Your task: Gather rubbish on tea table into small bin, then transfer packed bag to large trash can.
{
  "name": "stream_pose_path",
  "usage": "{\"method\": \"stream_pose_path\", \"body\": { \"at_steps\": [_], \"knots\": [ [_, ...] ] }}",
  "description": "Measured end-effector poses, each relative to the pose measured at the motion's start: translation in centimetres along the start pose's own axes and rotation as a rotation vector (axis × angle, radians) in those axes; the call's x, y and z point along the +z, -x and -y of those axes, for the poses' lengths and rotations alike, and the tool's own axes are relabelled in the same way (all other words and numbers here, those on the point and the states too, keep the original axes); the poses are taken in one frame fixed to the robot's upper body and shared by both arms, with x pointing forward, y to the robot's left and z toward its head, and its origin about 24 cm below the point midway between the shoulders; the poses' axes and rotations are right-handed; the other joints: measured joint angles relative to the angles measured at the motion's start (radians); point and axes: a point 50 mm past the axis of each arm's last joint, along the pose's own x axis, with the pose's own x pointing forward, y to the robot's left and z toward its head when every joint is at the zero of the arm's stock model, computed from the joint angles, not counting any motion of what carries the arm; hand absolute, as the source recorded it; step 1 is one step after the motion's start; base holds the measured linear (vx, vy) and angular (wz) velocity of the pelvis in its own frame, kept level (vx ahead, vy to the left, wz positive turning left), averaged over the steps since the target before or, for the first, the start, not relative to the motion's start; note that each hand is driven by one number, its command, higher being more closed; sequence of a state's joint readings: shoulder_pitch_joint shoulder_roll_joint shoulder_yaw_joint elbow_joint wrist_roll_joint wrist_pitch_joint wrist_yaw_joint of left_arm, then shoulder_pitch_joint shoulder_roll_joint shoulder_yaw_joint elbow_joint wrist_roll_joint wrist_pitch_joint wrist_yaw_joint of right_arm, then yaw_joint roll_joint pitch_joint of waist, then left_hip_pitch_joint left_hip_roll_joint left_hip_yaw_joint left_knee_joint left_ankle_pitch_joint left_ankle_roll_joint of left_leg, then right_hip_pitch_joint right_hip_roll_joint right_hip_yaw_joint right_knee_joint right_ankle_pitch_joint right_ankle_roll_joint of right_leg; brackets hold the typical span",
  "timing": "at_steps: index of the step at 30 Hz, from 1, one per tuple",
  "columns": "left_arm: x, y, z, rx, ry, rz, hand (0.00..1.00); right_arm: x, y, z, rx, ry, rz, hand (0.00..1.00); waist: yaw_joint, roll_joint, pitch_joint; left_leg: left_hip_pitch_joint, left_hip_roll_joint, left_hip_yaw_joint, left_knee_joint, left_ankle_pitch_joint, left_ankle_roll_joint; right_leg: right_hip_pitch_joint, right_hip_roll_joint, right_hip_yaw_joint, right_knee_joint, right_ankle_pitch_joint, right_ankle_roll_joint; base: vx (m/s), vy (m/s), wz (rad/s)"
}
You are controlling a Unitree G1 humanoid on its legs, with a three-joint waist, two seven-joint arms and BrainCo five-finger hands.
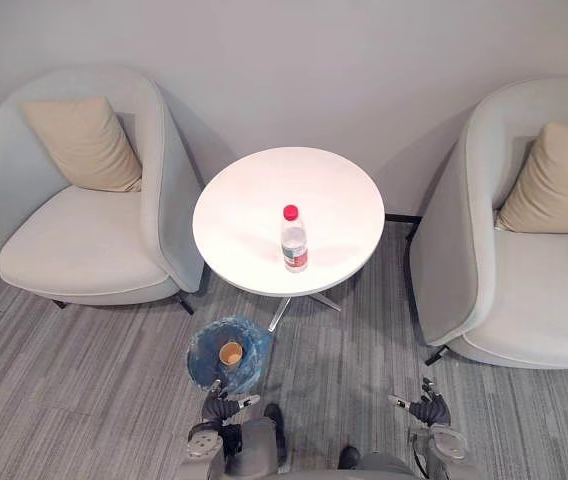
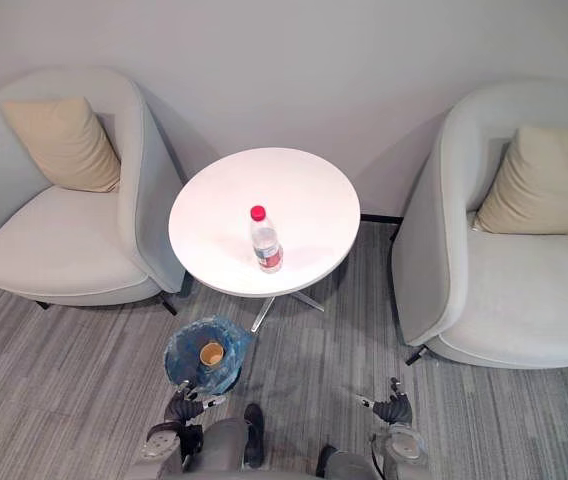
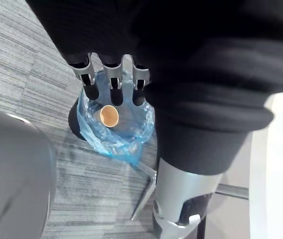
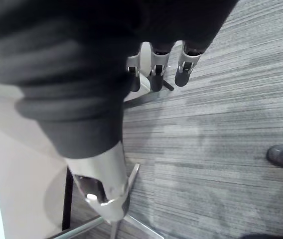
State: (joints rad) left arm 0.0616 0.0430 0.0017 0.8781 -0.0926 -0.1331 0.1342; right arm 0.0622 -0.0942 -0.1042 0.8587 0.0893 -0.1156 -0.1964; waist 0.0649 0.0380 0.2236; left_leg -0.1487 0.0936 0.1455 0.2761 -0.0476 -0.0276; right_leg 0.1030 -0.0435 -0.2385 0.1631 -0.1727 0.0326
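Observation:
A clear plastic bottle with a red cap stands upright near the front of the round white tea table. On the carpet in front of the table sits the small bin, lined with a blue bag, and a brown paper cup lies inside it. My left hand hangs just in front of the bin, its straight fingers holding nothing. Over bare carpet to the right, my right hand is low and empty, and its fingers are relaxed too.
A pale armchair with a beige cushion stands left of the table, and a matching one stands to its right. The table's metal legs spread out on the grey carpet. A grey wall closes off the back.

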Motion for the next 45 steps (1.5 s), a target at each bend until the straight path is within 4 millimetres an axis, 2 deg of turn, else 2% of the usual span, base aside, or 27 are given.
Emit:
{"method": "stream_pose_path", "body": {
  "at_steps": [3, 5, 7, 8, 9, 10, 11, 12, 14, 15, 16, 17, 18, 19, 20, 24, 28, 33, 37, 45],
  "knots": [
    [-0.1, 0.0, -0.4, 0.004, -0.016, -0.006, 0.0, -0.1, 0.0, 0.1, -0.003, 0.001, -0.004, 0.0, 0.004, -0.027, -0.006, 0.024, -0.05, 0.009, -0.021, -0.019, 0.029, 0.009, -0.05, 0.005, 0.015, -0.027, 0.029, 0.22, 0.093, 0.11],
    [-0.3, 0.0, -0.6, 0.006, -0.027, -0.013, 0.0, 0.2, -0.1, 0.0, 0.001, 0.003, 0.004, 0.0, 0.004, -0.034, -0.007, 0.058, -0.079, 0.016, -0.041, -0.035, 0.045, 0.011, -0.076, 0.015, 0.058, -0.06, 0.045, 0.16, 0.049, -0.04],
    [-0.9, 0.2, -0.6, 0.007, -0.029, -0.032, 0.0, 0.9, -0.4, -0.3, 0.012, 0.016, 0.025, 0.0, 0.001, -0.037, -0.009, 0.113, -0.105, 0.029, -0.075, -0.073, 0.058, -0.04, -0.12, 0.052, 0.231, -0.091, 0.077, 0.17, 0.068, -0.14],
    [-1.0, 0.2, -0.7, 0.006, -0.032, -0.035, 0.0, 1.0, -0.4, -0.5, 0.017, 0.019, 0.028, 0.0, 0.001, -0.037, -0.011, 0.126, -0.109, 0.03, -0.088, -0.073, 0.059, -0.065, -0.13, 0.061, 0.297, -0.09, 0.08, 0.16, 0.066, 0.0],
    [-1.0, 0.2, -0.9, 0.007, -0.046, -0.037, 0.0, 0.9, -0.3, -0.8, 0.024, 0.014, 0.023, 0.0, -0.002, -0.033, -0.013, 0.157, -0.116, 0.021, -0.106, -0.074, 0.066, -0.115, -0.148, 0.07, 0.427, -0.079, 0.092, 0.18, 0.033, 0.18],
    [-1.0, 0.1, -1.1, 0.007, -0.061, -0.036, 0.0, 0.6, -0.2, -1.0, 0.031, 0.012, 0.011, 0.0, -0.008, -0.04, -0.016, 0.169, -0.116, 0.005, -0.106, -0.079, 0.078, -0.142, -0.152, 0.077, 0.491, -0.091, 0.098, 0.17, -0.006, 0.41],
    [-1.0, 0.1, -1.2, 0.006, -0.066, -0.035, 0.0, 0.2, -0.1, -1.2, 0.034, 0.011, -0.004, 0.0, -0.023, -0.05, -0.02, 0.18, -0.114, -0.016, -0.105, -0.084, 0.081, -0.152, -0.15, 0.079, 0.5, -0.114, 0.079, 0.26, -0.068, 0.62],
    [-1.0, 0.1, -1.6, 0.016, -0.073, -0.037, 0.0, 0.0, 0.0, -1.1, 0.032, 0.013, -0.011, 0.0, -0.026, -0.055, -0.023, 0.191, -0.106, -0.035, -0.102, -0.079, 0.071, -0.18, -0.137, 0.082, 0.49, -0.138, 0.056, 0.27, -0.117, 0.72],
    [-0.9, 0.1, -1.7, 0.019, -0.075, -0.035, 0.0, 0.1, -0.1, -0.7, 0.023, 0.021, -0.007, 0.0, -0.034, -0.053, -0.023, 0.201, -0.077, -0.072, -0.102, -0.075, 0.065, -0.228, -0.088, 0.108, 0.418, -0.139, 0.046, 0.22, -0.134, 0.67],
    [-1.1, 0.2, -1.9, 0.023, -0.076, -0.039, 0.0, 0.1, -0.2, -0.6, 0.019, 0.022, -0.005, 0.0, -0.04, -0.062, -0.027, 0.202, -0.075, -0.096, -0.102, -0.071, 0.051, -0.243, -0.07, 0.138, 0.29, -0.1, 0.044, 0.14, -0.109, 0.56],
    [-1.1, 0.2, -2.4, 0.032, -0.084, -0.039, 0.0, 0.0, -0.1, -0.6, 0.019, 0.021, -0.006, 0.0, -0.041, -0.08, -0.037, 0.2, -0.089, -0.106, -0.101, -0.074, 0.039, -0.24, -0.069, 0.16, 0.199, -0.013, 0.033, 0.19, -0.153, 0.67],
    [-1.4, 0.2, -1.9, 0.024, -0.072, -0.053, 0.0, -0.1, -0.1, -0.2, 0.009, 0.029, -0.013, 0.0, -0.049, -0.064, -0.038, 0.214, -0.08, -0.144, -0.099, -0.095, 0.008, -0.227, -0.061, 0.153, 0.19, 0.062, 0.008, 0.21, -0.151, 0.39],
    [-1.5, 0.3, -1.7, 0.021, -0.068, -0.056, 0.0, -0.1, -0.2, 0.0, 0.006, 0.03, -0.01, 0.0, -0.048, -0.058, -0.042, 0.214, -0.074, -0.144, -0.099, -0.094, 0.005, -0.222, -0.055, 0.152, 0.181, 0.063, 0.007, 0.24, -0.187, 0.18],
    [-2.2, 0.6, -1.2, 0.013, -0.05, -0.075, 0.0, 0.4, -0.3, 0.2, 0.004, 0.037, 0.009, 0.0, -0.045, -0.036, -0.054, 0.219, -0.045, -0.144, -0.108, -0.096, 0.002, -0.193, -0.024, 0.147, 0.123, 0.075, -0.007, 0.16, -0.137, -0.09],
    [-2.3, 0.7, -1.0, 0.011, -0.047, -0.079, 0.0, 0.5, -0.3, 0.1, 0.005, 0.034, 0.013, 0.0, -0.046, -0.031, -0.057, 0.222, -0.037, -0.145, -0.117, -0.092, -0.003, -0.184, -0.014, 0.143, 0.103, 0.083, -0.01, 0.12, -0.136, -0.03],
    [-2.0, 0.6, -0.8, 0.006, -0.044, -0.066, 0.0, 0.3, -0.2, 0.2, 0.003, 0.033, 0.013, 0.0, -0.048, -0.025, -0.061, 0.237, -0.004, -0.169, -0.166, -0.078, -0.027, -0.137, 0.024, 0.123, 0.001, 0.128, -0.026, 0.04, -0.076, 0.06],
    [-2.1, 0.6, -0.7, 0.003, -0.041, -0.069, 0.0, 0.4, 0.2, 0.4, 0.003, 0.044, 0.044, 0.0, -0.048, -0.025, -0.062, 0.235, -0.008, -0.172, -0.172, -0.076, -0.03, -0.097, 0.025, 0.12, -0.075, 0.171, -0.018, -0.03, 0.024, 0.01],
    [-2.4, 0.7, -0.8, 0.007, -0.044, -0.077, 0.0, 2.2, 0.9, -0.6, 0.055, 0.113, 0.165, 0.0, -0.049, -0.028, -0.066, 0.23, -0.027, -0.188, -0.177, -0.073, -0.028, -0.052, 0.017, 0.107, -0.172, 0.225, -0.008, -0.06, 0.035, 0.06],
    [-2.4, 0.8, -0.8, 0.004, -0.05, -0.076, 0.0, 3.4, 1.2, -0.7, 0.06, 0.109, 0.233, 0.0, -0.047, -0.03, -0.069, 0.233, -0.035, -0.204, -0.198, -0.057, -0.026, -0.041, 0.009, 0.098, -0.192, 0.233, -0.004, -0.03, 0.021, 0.15],
    [-2.6, 1.0, -1.2, 0.004, -0.067, -0.073, 0.0, 7.1, 2.1, -1.5, 0.108, 0.162, 0.419, 0.0, -0.047, -0.042, -0.078, 0.25, -0.04, -0.232, -0.21, -0.043, -0.028, -0.005, 0.009, 0.068, -0.219, 0.239, -0.004, 0.0, 0.005, 0.11]
  ]
}}
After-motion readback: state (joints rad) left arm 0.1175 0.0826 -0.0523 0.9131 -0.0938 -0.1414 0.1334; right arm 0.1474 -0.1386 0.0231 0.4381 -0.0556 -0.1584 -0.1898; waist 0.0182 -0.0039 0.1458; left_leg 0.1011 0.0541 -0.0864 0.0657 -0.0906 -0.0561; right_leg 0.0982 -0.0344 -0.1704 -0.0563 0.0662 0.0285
